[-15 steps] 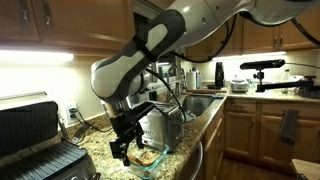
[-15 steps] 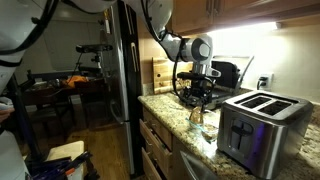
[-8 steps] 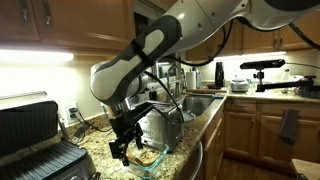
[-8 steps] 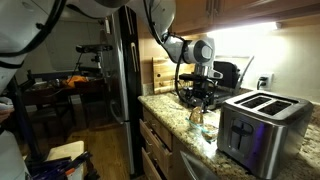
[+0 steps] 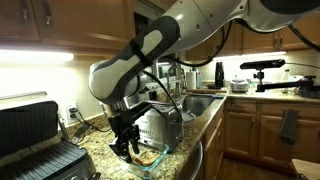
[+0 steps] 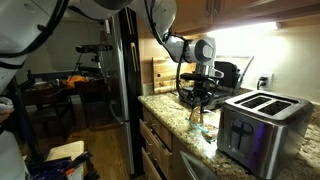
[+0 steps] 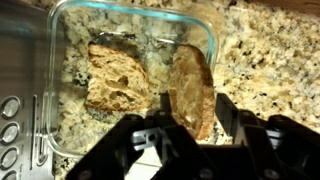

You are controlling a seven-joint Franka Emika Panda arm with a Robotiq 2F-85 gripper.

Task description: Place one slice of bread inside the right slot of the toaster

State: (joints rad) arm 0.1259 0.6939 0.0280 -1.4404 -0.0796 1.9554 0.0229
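As the slice of bread (image 7: 192,85) at 3 o'clock in the dish (image 7: 212,50) looks light and crumbly, the gripper (image 7: 195,120), jaws parted astride it, should pinch gently

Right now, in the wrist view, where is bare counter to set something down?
Bare granite counter lies right of the glass dish and beyond its top rim. Crowded: two bread slices fill the dish, the gripper hangs over it, a grey appliance borders its left.
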